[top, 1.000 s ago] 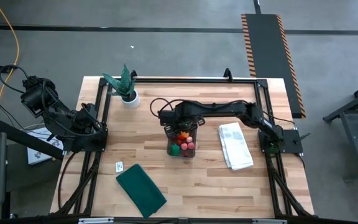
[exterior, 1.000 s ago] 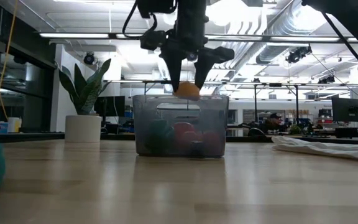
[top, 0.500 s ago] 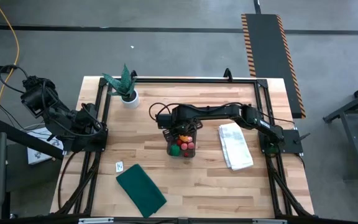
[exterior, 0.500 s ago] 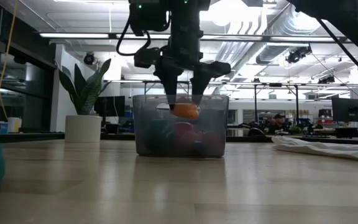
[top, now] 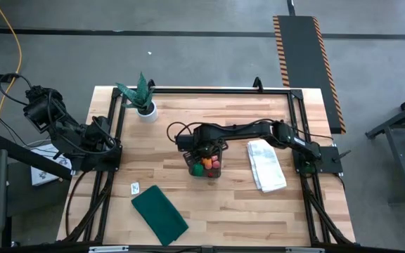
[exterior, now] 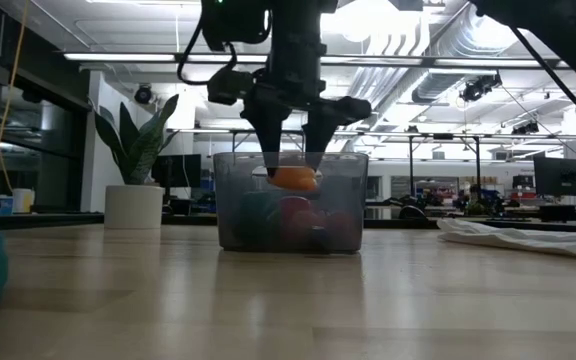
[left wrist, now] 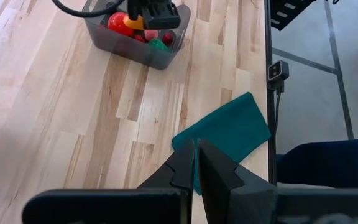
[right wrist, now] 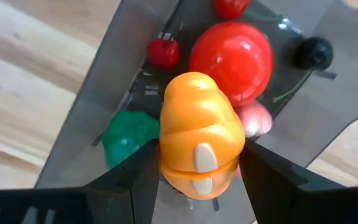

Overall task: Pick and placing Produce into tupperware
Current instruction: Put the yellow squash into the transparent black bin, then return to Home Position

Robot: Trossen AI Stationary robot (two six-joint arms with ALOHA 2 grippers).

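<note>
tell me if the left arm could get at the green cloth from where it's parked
Probably yes: the left gripper, shut, points toward the dark green cloth, with bare table between; the right gripper is busy over the container.

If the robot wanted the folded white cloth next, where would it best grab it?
Probably from straight above, pinching a long edge of the white cloth. It lies flat on the table, so only an edge gives the fingers something to close on. The right gripper, nearest, holds the orange piece.

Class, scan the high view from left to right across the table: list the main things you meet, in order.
Potted plant → dark green cloth → tupperware with the right end effector over it → folded white cloth.
</note>
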